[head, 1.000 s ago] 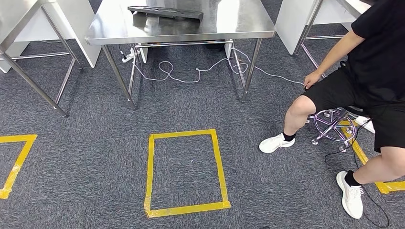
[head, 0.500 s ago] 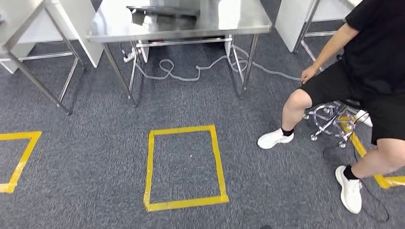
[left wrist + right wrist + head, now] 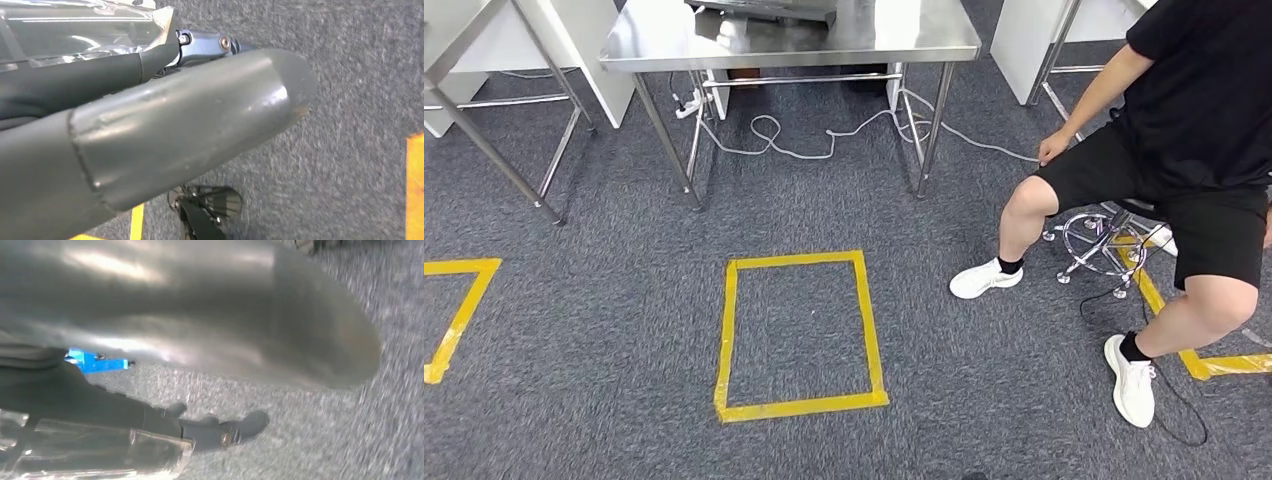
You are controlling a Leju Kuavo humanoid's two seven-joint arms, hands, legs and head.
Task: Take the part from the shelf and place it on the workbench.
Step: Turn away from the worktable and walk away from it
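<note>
No nearer now: workbench (image 3: 894,40), seated person (image 3: 1194,130).

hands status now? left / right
Left hand: empty.
Right hand: likewise empty.

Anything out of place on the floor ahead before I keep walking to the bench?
One thing: a loose white cable snakes in loops across the carpet under the steel workbench, trailing toward the seated person, whose legs reach toward the yellow tape square. The tape looks flat and intact. Nothing looks spilled or damaged.
</note>
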